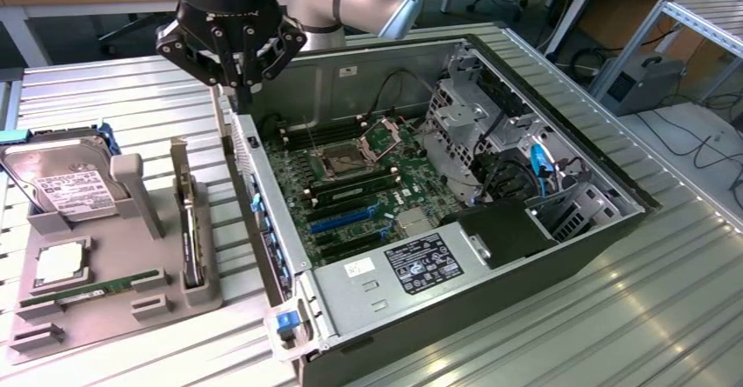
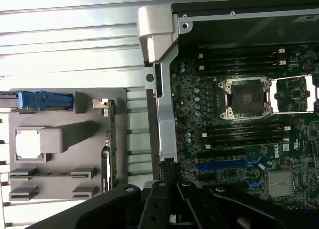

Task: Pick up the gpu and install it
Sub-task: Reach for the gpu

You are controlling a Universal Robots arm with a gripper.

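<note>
The gpu (image 1: 187, 219) is a thin dark card standing on edge in a slot of the grey holder (image 1: 157, 304), at the exterior view's left of the open computer case (image 1: 488, 256). From the wrist camera it appears edge-on as the gpu (image 2: 110, 139). My gripper (image 1: 240, 90) hangs shut above the case's rear wall, up and beyond the card and apart from it. Nothing is between its fingertips. In the wrist view the gripper (image 2: 168, 171) is over the metal wall between the holder (image 2: 60, 116) and the motherboard (image 2: 239, 139).
The case lies open with the motherboard (image 1: 348, 183), an open CPU socket (image 1: 346, 156) and a blue slot (image 1: 343, 217) exposed. The holder also carries a hard drive (image 1: 70, 187), a CPU (image 1: 58, 265) and a green memory stick (image 1: 93, 287). Ribbed metal table all round.
</note>
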